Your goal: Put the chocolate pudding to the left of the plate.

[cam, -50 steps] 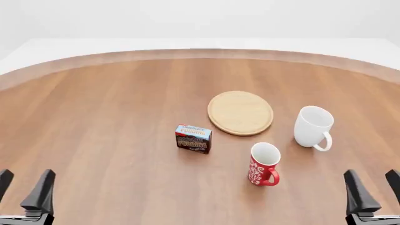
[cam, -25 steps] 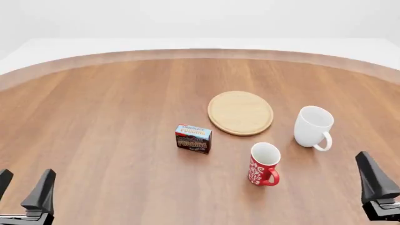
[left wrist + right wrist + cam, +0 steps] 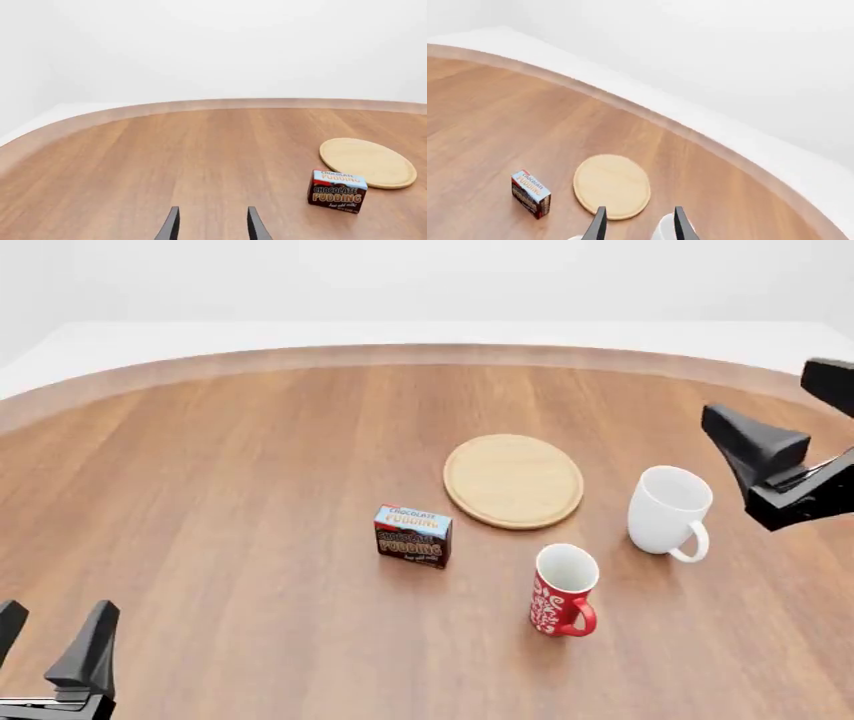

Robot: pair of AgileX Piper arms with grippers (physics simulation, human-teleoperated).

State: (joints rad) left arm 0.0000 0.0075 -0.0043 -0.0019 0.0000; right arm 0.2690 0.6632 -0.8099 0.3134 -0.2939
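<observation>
Right claw [image 3: 781, 465] hangs at right edge of frame, jaws parted, empty; left claw [image 3: 54, 650] parked lower left, likewise open. Chocolate pudding [image 3: 412, 535] stands centre frame, below-left of plate [image 3: 514, 480], untouched. Approach stage; next requires descent over carton.

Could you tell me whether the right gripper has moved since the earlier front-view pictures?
Yes. The right gripper has risen from the near right corner and swung forward; it now hangs open beside the white mug, which stayed put.
</observation>
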